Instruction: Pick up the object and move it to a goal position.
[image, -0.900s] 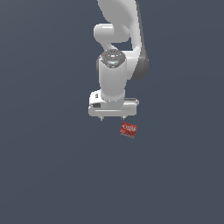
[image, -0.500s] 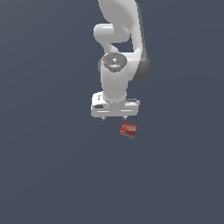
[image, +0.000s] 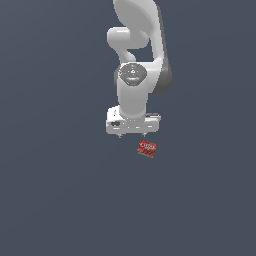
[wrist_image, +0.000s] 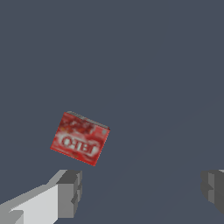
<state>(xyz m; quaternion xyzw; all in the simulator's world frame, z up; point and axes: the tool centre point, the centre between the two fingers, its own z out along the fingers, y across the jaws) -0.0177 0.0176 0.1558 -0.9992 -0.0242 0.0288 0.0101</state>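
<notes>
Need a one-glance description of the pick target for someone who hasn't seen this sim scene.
Start at the white robot arm hanging over the plain dark grey floor and follow it down to its open tool. Just below the tool, toward the exterior view's right, lies the red block, not between the fingers. It is the only loose and only coloured thing there: small, squarish, with whitish label lettering on its face.

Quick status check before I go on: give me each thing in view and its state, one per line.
Gripper: open, fingers spread wide, holding nothing.
Red block: lying free on the surface, label face showing, not between the fingers; in the exterior view it sits just below the gripper, toward that view's right.
Arm: reaching down over the surface, gripper pointing downward.
</notes>
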